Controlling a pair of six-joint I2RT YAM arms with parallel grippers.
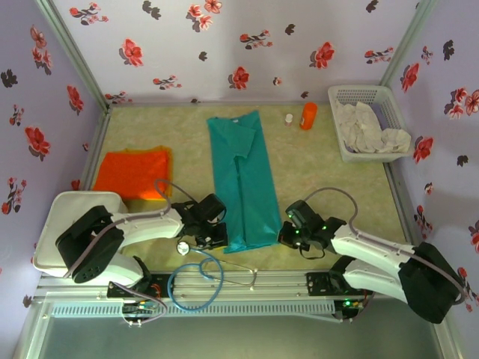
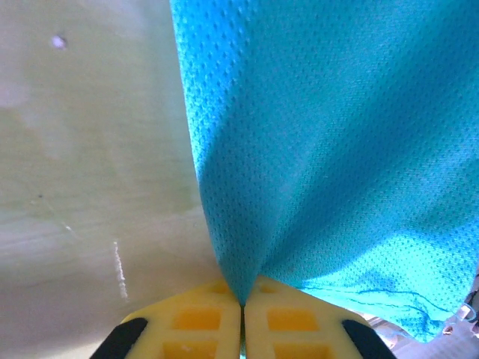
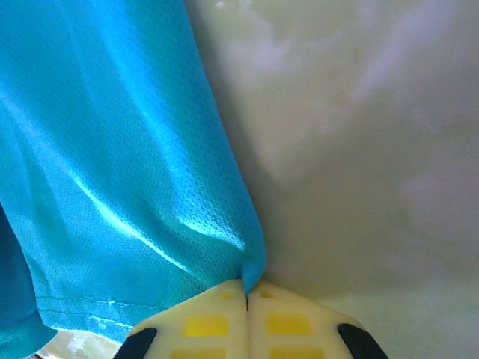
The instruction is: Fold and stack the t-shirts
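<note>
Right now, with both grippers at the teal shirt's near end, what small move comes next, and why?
Probably raise both slightly together: the left gripper and right gripper are each shut on a near corner of the flat-lying teal t-shirt.

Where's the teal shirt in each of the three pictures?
Top external: the teal shirt lies lengthwise down the middle of the table.
Left wrist: it covers the upper right, its corner pinched by the left fingers.
Right wrist: it covers the left side, its corner pinched by the right fingers.
Shared landmark: the beige table beside the shirt.
</note>
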